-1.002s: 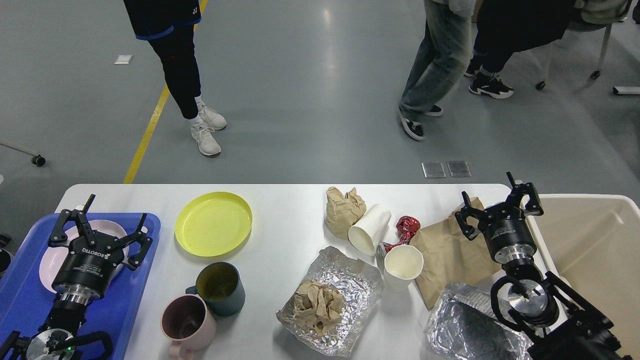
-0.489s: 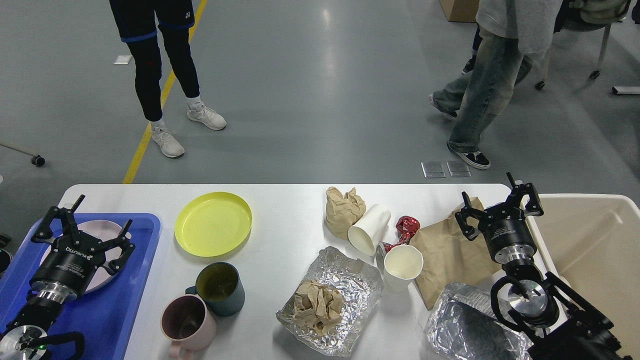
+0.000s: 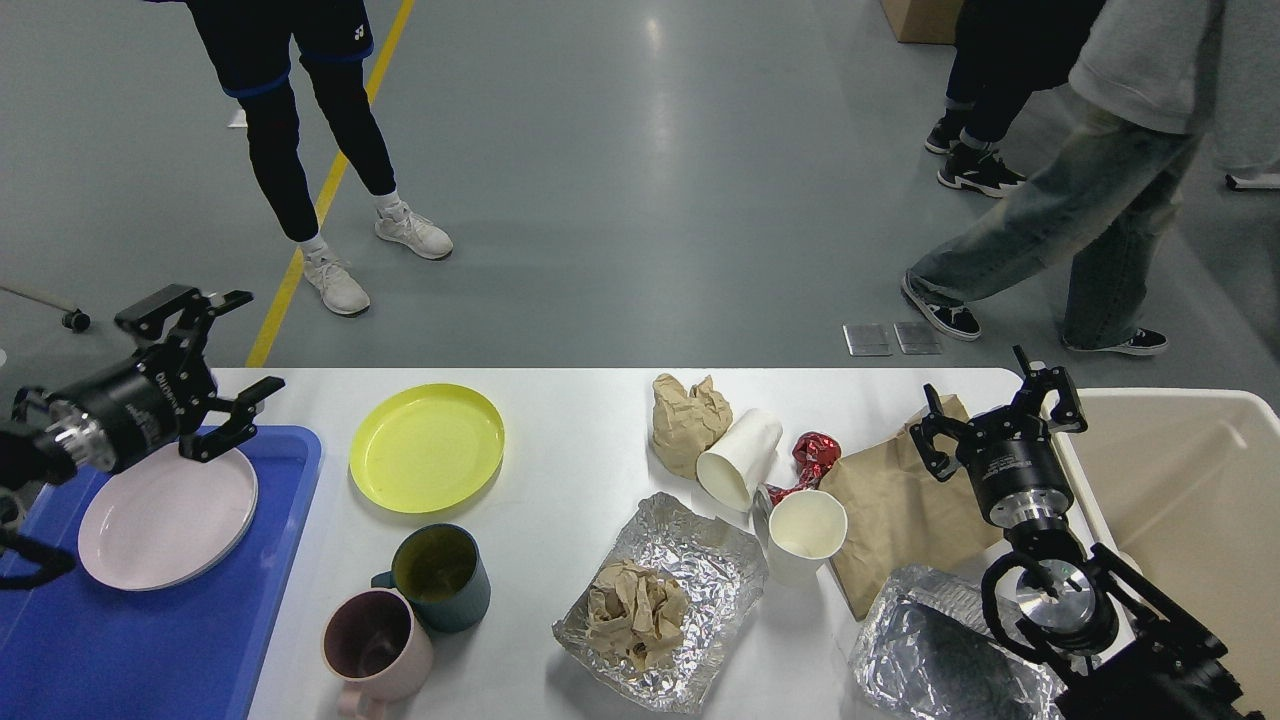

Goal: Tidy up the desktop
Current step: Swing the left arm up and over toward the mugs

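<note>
Left gripper [image 3: 225, 355] at left edge of frame, fingers spread, empty, above far corner of blue tray [image 3: 150, 640] holding round pink plate [image 3: 165, 515]. Right gripper [image 3: 1000, 400] at right, fingers spread, empty, over brown paper bag [image 3: 900, 510], beside beige bin [image 3: 1190, 500]. White matte desktop [image 3: 580, 410] across lower frame, long axis left to right, corners rounded. Round yellow plate [image 3: 427, 447], teal mug [image 3: 442, 577], pink mug [image 3: 375, 642] left of centre. Crinkled foil sheet [image 3: 700, 560] with crumpled paper [image 3: 635, 612], tipped paper cup [image 3: 740, 458], upright cup [image 3: 805, 535], red wrapper [image 3: 812, 452], foil tray [image 3: 940, 650] crowding centre and right
</note>
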Controlling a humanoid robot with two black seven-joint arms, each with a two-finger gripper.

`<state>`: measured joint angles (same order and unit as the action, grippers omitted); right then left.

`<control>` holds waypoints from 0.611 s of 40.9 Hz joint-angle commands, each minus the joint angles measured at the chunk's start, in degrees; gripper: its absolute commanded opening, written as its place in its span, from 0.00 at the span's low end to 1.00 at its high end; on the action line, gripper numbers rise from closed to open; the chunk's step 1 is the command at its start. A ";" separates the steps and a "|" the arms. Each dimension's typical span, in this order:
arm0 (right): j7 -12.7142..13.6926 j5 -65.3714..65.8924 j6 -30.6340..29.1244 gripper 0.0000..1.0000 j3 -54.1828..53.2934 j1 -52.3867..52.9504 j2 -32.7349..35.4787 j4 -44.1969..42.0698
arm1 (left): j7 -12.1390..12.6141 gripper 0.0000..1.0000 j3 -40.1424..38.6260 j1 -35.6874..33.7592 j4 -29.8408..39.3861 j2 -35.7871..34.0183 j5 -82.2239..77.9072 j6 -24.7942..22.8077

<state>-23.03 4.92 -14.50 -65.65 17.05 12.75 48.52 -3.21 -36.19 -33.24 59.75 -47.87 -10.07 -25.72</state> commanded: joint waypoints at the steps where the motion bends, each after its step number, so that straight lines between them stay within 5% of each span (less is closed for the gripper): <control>1: 0.00 0.00 0.00 1.00 0.00 0.00 0.00 0.00 | 0.31 0.97 14.28 -12.44 0.10 -2.49 -0.13 -0.73; 12: 0.00 0.00 0.00 1.00 0.00 0.00 0.00 0.00 | 0.14 0.97 59.89 -51.28 0.45 -2.41 -0.13 -9.77; 19: 0.00 0.00 0.00 1.00 0.00 0.00 0.00 0.00 | -0.48 0.97 83.61 -70.87 1.07 7.42 -0.22 -16.54; 25: 0.00 0.00 0.00 1.00 0.00 0.00 0.00 0.00 | -0.22 0.97 95.42 -80.57 1.07 18.76 -0.13 -18.22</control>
<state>-23.03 4.92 -14.50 -65.65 17.11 12.75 48.52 -3.71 50.65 -106.98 60.77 -37.34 -10.27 -42.99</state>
